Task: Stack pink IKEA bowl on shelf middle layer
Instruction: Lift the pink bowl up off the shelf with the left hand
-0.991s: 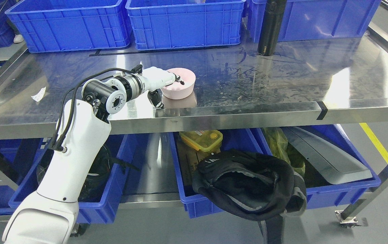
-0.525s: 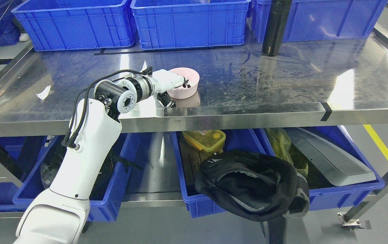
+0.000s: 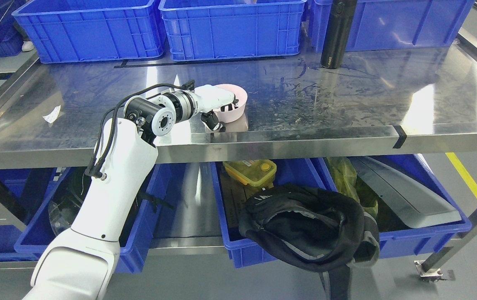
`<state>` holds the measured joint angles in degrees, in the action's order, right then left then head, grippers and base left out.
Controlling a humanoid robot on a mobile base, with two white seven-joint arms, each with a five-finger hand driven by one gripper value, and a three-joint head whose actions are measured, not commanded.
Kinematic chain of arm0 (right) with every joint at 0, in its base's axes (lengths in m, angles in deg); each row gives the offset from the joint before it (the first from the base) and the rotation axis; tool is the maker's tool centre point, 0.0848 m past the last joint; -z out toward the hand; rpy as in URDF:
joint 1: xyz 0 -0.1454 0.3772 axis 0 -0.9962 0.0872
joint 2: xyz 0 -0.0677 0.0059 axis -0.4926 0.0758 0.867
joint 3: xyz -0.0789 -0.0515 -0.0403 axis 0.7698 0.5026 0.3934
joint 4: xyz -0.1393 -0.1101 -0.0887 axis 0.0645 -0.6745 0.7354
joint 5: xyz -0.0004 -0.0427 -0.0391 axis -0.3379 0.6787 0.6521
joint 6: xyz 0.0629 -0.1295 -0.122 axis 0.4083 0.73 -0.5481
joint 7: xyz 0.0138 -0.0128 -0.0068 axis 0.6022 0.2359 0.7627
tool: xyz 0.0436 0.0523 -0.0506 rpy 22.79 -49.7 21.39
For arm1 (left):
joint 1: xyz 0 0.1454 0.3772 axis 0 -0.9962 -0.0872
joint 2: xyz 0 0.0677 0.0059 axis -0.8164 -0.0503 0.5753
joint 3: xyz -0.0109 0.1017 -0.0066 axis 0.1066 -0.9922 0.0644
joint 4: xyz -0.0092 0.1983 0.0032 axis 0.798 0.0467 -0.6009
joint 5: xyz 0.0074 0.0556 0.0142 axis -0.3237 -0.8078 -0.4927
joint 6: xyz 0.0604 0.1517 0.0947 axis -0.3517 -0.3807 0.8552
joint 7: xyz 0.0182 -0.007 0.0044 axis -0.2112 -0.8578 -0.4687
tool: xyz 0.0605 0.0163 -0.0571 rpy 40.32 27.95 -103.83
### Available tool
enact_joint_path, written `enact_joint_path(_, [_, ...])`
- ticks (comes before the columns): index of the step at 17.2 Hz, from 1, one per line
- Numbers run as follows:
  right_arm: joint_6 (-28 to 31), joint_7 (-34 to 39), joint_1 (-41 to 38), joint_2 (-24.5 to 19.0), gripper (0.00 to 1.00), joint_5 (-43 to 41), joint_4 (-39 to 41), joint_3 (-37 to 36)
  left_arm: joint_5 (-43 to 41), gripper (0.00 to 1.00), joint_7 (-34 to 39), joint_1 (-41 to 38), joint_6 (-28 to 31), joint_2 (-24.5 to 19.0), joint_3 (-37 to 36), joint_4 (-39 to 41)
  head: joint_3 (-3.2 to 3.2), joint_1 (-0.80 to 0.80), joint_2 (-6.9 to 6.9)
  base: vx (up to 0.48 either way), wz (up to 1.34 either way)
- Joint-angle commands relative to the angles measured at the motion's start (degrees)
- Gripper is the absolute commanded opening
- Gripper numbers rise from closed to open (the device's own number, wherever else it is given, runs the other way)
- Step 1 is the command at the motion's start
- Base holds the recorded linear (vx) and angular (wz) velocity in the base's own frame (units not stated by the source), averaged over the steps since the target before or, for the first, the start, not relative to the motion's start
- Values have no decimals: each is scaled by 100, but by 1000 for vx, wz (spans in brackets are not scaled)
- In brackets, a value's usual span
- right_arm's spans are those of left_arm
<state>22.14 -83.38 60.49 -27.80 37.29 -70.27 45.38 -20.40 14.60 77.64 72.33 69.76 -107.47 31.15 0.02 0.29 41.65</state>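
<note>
A pink bowl (image 3: 234, 104) is seen upright on a steel shelf (image 3: 346, 100), near its front edge. Its near rim is gripped by the left hand (image 3: 217, 102), fingers over the rim, thumb below outside

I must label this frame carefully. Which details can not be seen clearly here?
All in the head view:
- Pink bowl: its left side is hidden behind the left robot hand.
- Black bottle: its top is cut by the upper edge.
- Yellow box: partly hidden under the steel shelf.
- Right arm: not in view.
</note>
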Motion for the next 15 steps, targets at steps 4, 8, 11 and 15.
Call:
enact_joint_path(4, [2, 1, -88, 100, 100, 8, 100, 0, 71, 10, 45, -44, -938, 564, 1461, -96, 0, 0, 0, 0, 0])
enact_joint_path(8, [2, 1, -88, 100, 100, -1, 100, 0, 202, 10, 72, -71, -2085, 860, 2646, 202, 0, 0, 0, 0, 0])
enact_joint_path(11, [2, 1, -88, 100, 100, -1, 100, 0, 720, 10, 72, -316, -3002, 860, 3167, 518, 0, 0, 0, 0, 0])
enact_joint_path(15, [2, 1, -88, 100, 100, -1, 100, 0, 1615, 10, 72, -825, -3452, 860, 3335, 1124, 0, 0, 0, 0, 0])
